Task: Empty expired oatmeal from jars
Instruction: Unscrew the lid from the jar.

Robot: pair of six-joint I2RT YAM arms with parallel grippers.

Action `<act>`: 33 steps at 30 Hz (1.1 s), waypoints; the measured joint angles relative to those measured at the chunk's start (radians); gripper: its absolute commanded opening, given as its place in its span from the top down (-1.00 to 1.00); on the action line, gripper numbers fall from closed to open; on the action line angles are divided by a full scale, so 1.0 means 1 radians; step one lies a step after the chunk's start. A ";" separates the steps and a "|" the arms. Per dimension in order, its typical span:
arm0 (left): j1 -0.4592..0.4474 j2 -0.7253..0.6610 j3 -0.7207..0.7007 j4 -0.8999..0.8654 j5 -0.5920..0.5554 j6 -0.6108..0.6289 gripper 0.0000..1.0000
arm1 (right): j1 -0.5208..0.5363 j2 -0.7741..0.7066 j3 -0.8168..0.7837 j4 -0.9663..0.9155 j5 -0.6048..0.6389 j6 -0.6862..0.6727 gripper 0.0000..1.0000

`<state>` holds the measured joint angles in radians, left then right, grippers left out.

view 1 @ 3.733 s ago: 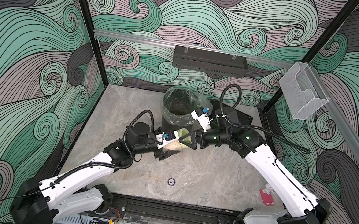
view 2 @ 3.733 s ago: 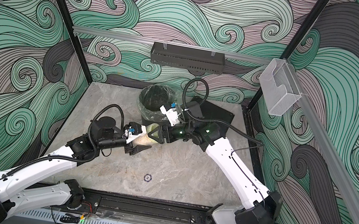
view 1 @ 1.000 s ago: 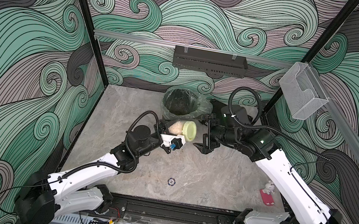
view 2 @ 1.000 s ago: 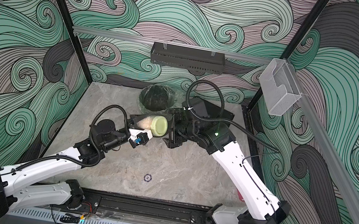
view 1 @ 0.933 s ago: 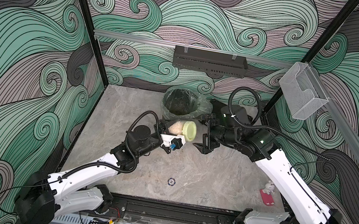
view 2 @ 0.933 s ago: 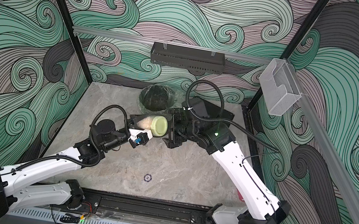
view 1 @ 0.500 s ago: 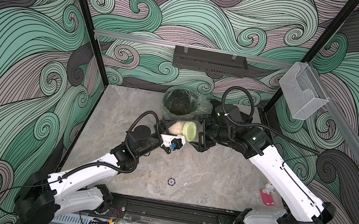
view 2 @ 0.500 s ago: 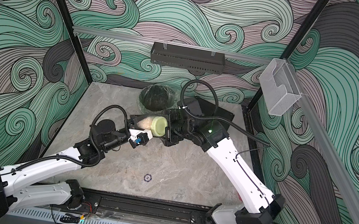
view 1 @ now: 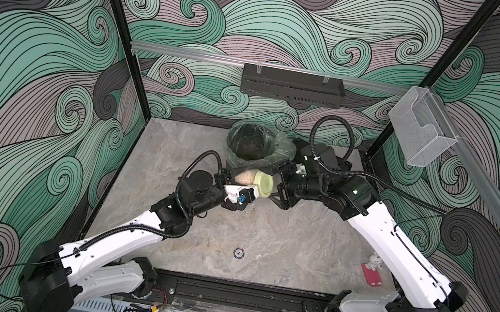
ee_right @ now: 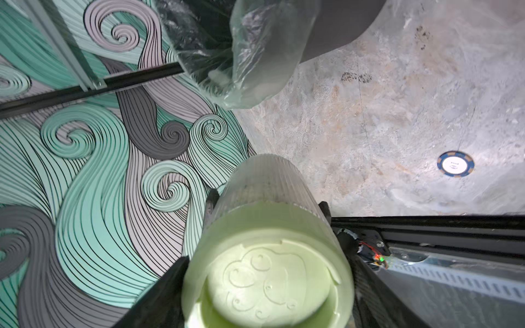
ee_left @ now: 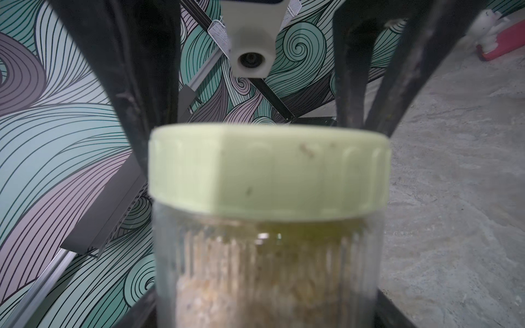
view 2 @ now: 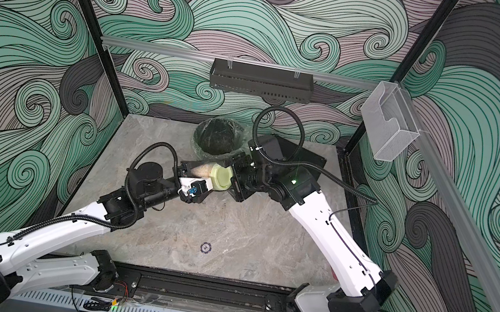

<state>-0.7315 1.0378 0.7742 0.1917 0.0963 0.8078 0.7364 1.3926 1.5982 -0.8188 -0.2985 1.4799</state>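
Got my left claw (view 1: 235, 186) clamped on the clear glass jar (view 1: 242, 177) of beige oatmeal (ee_left: 264, 284), held sideways beside the black plastic-lined bin (view 1: 281, 155). My right claw (view 1: 273, 186) straddles its pale yellow-green lid (view 1: 264, 184), can't tell if it's gripping.

Right gripper (view 1: 275, 187): a second ago it stood apart, to the right of the lid (view 1: 263, 183). It has moved left, and its fingers now flank the lid.
Jar (view 1: 243, 176): since the earliest pictures, carried farther back, close to the bin (view 1: 282, 150).
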 measured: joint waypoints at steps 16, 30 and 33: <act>0.034 0.000 0.080 -0.178 0.137 -0.125 0.97 | -0.029 0.021 0.050 -0.072 -0.120 -0.891 0.23; 0.048 0.006 0.080 -0.241 0.185 -0.151 0.97 | -0.029 0.019 0.000 -0.060 -0.158 -1.650 0.25; 0.048 0.006 0.080 -0.253 0.191 -0.150 0.97 | -0.029 0.009 -0.021 -0.052 -0.166 -1.820 0.26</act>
<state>-0.6838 1.0439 0.8543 -0.0612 0.2874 0.6575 0.7074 1.4017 1.5768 -0.8707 -0.4644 -0.3405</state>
